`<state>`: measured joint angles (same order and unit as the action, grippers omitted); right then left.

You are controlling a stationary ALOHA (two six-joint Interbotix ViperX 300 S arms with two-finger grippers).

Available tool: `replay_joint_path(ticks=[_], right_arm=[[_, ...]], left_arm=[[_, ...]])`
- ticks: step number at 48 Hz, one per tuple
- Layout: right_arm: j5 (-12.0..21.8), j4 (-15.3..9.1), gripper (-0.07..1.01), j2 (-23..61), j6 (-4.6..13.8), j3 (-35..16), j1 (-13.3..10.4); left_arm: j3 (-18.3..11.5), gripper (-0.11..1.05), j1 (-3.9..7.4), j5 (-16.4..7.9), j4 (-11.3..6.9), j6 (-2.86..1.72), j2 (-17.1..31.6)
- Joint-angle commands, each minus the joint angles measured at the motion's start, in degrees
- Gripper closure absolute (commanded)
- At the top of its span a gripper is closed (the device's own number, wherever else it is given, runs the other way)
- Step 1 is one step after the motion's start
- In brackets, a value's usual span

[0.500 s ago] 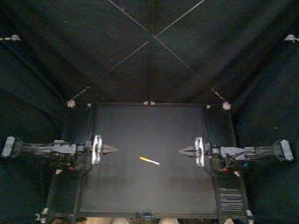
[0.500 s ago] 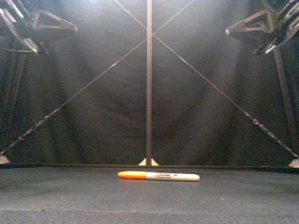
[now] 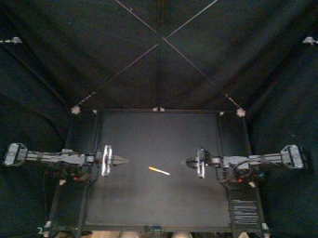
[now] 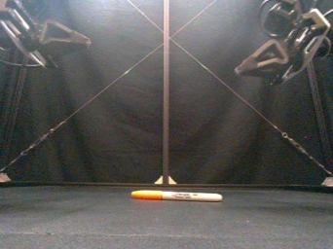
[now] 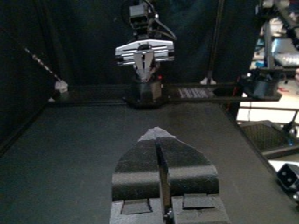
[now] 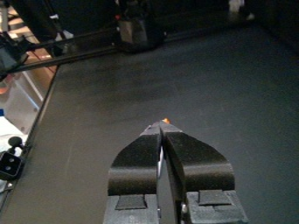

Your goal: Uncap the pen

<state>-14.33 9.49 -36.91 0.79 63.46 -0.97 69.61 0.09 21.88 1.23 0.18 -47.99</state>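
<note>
Now the capped white-and-orange marker pen (image 3: 158, 171) lies flat, closed left gripper (image 3: 119, 160) at its ten o'clock, closed right gripper (image 3: 191, 163) at two.

You see black table (image 3: 162, 200) filling lower half of top view, surface flat and matte. Black back curtain (image 3: 74, 37) hangs behind its far edge. Side curtains (image 3: 28, 112) flank table left and right. Your front view: tabletop runs level to curtain foot.
</note>
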Motion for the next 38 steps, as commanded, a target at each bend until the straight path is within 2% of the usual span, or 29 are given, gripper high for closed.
replay_joint_path(ticks=[1, 9, 18, 29, 38], right_arm=[[0.53, 3.52, 0.93, 5.98, -0.18, -3.96, 0.97], [0.79, 6.15, 0.80, 14.24, -0.18, -7.21, 2.20], [2.46, 7.47, 0.49, 23.47, -0.18, -11.16, 2.90], [5.71, 6.59, 0.20, 32.43, -0.35, -15.91, 2.72], [7.65, 4.92, 0.15, 36.74, -0.53, -18.02, 2.55]], left_arm=[[-1.58, 0.93, 0.97, 0.53, 0.18, 0.09, 3.43], [-1.23, 0.92, 2.64, 0.44, 0.00, 0.00, 5.80], [-1.23, 0.82, 2.90, 0.44, -0.09, -0.18, 6.15], [-1.05, 0.62, 2.90, 0.26, -0.09, -0.09, 6.33], [-0.97, 0.45, 2.90, 0.00, -0.09, 0.00, 6.59]])
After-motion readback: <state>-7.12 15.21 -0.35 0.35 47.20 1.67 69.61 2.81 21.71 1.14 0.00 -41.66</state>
